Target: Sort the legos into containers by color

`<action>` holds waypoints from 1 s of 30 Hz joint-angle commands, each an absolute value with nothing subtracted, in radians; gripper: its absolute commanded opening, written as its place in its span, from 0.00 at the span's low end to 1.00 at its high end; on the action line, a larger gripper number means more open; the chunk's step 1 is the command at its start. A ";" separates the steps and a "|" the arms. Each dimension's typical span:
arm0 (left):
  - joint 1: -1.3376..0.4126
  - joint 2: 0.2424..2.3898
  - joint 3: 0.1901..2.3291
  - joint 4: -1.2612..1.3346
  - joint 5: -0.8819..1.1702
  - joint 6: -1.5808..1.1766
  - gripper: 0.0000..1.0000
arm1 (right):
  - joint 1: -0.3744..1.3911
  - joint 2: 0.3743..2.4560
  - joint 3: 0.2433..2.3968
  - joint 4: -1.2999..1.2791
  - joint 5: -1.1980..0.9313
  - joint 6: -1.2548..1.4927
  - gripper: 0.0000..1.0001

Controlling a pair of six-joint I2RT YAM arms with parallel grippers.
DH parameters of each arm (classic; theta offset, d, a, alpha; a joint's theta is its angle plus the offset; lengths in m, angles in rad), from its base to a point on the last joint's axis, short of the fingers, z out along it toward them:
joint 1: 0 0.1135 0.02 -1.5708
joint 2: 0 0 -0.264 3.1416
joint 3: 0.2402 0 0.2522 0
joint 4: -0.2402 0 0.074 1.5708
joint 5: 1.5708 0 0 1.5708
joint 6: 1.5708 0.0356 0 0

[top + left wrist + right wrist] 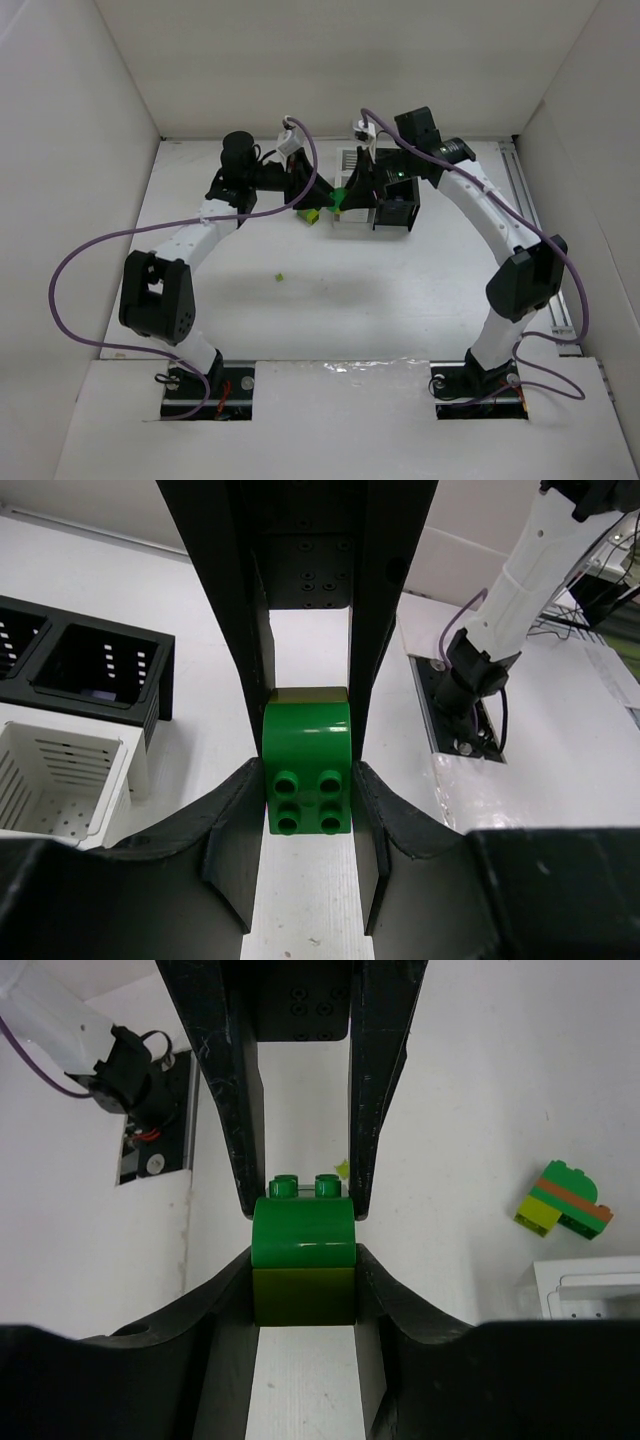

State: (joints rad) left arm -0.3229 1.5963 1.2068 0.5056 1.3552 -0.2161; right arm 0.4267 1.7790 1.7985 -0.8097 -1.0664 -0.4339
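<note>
Left wrist view has the left gripper [307,772] closed on a green brick [307,742], its curved fingers pressing both sides of the brick, whose studs face that camera. The right gripper's straight fingers come in from the far side and reach the same stack.

In the right wrist view the right gripper [305,1260] is clamped on a yellow-green brick [304,1298]. This brick is joined to the green brick [304,1235], whose studs point away from that camera. The pair of bricks hangs between the two grippers, above the table [400,290] and just beside the block of bins [346,160].

From above, the left gripper [326,196] points right and the right gripper [352,196] points left, meeting nose to nose at the green brick [338,198]. The left arm rises from its base, bends at a low elbow far out to the left, and reaches forward and inward. The right arm mirrors it, with its elbow out to the right and its wrist over the bins.

A loose stack of bricks [562,1200], green, orange-brown and yellow-green, lies on the table near a white bin's corner. A small yellow-green piece [281,277] lies well apart, nearer the bases. Two black bins [150,695] and a white bin [80,748] show in the left wrist view.
</note>
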 commanded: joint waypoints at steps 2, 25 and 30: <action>-0.293 1.582 1.253 0.664 1.351 -0.291 0.00 | 0.422 1.743 1.747 -0.879 -1.037 -0.529 0.04; -0.282 1.697 1.361 0.888 1.132 -0.491 0.00 | 0.263 1.402 1.315 -0.348 -0.597 -0.204 0.00; -0.241 1.686 1.330 0.922 1.029 -0.558 0.00 | 0.419 1.485 1.338 -0.183 -0.392 -0.049 0.00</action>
State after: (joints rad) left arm -0.2710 1.7149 1.3174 0.8467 1.1149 -0.5209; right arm 0.3504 1.4303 1.3270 -0.3775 -0.5648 -0.1848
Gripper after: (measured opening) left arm 0.319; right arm 0.428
